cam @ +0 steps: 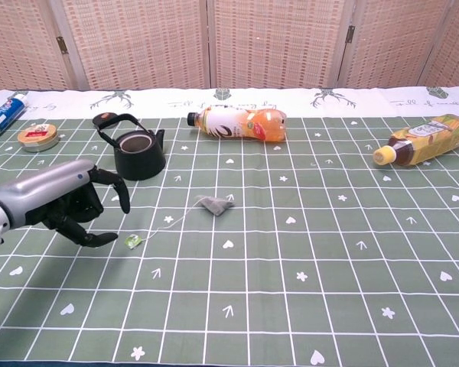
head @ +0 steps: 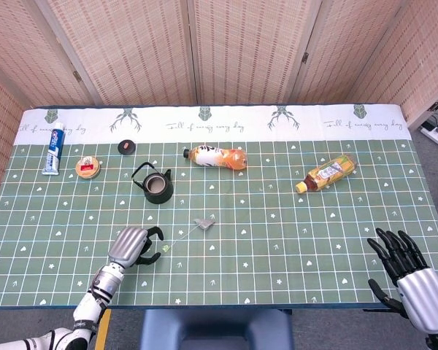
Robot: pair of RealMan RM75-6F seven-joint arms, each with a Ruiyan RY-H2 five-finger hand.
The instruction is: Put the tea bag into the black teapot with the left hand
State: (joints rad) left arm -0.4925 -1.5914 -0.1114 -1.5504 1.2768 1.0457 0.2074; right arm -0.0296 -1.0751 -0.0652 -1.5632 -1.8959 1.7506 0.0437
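Note:
The grey tea bag [head: 203,222] [cam: 215,205] lies on the green cloth, its thin string running down-left to a small green tag [head: 166,249] [cam: 132,241]. The black teapot [head: 155,185] [cam: 138,150] stands lidless with its mouth open, behind and left of the bag. My left hand [head: 132,246] [cam: 65,200] hovers just left of the tag, fingers curled downward and apart, holding nothing. My right hand [head: 410,275] hovers open above the table's near right corner, seen only in the head view.
A black lid [head: 126,146] lies behind the teapot. A toothpaste tube [head: 54,148] and a round tin [head: 87,167] sit at the far left. An orange bottle [head: 217,156] and a yellow-labelled bottle [head: 325,173] lie on their sides further back.

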